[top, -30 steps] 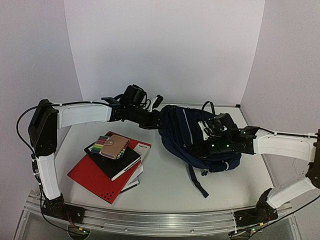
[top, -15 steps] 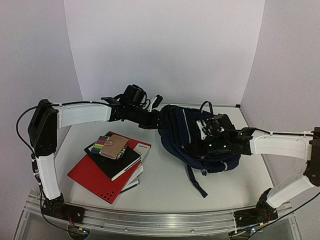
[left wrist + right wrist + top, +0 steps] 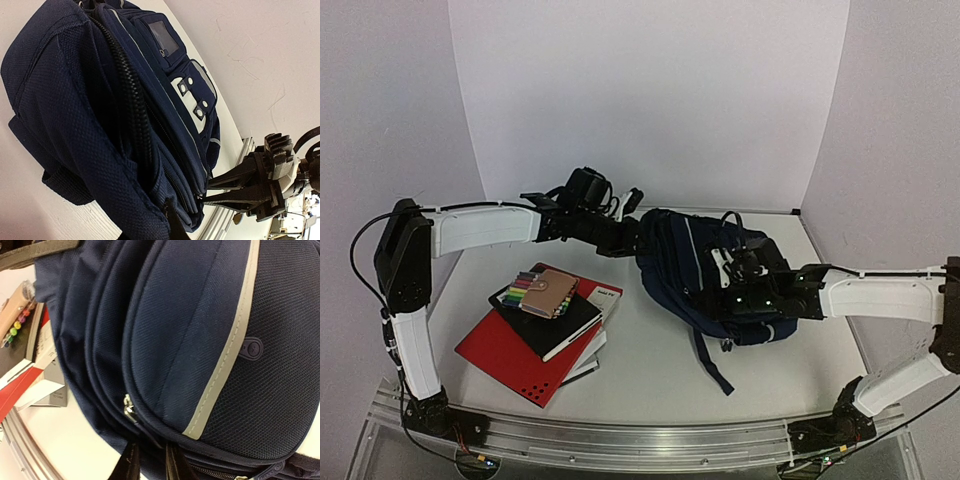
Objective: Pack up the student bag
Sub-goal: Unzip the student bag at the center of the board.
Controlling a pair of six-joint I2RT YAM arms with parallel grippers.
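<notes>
Right end effector [image 3: 210, 189] narrowly open, touching student bag [image 3: 695, 265]

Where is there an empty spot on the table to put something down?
Bare table lies between the book stack and the student bag, and along the front. The back is crowded by the left gripper; the right gripper is at the bag.

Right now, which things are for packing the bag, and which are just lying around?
For the job:
student bag
left claw
right claw
book stack
pencil case

Just lying about:
nothing else I can see on the table
</notes>
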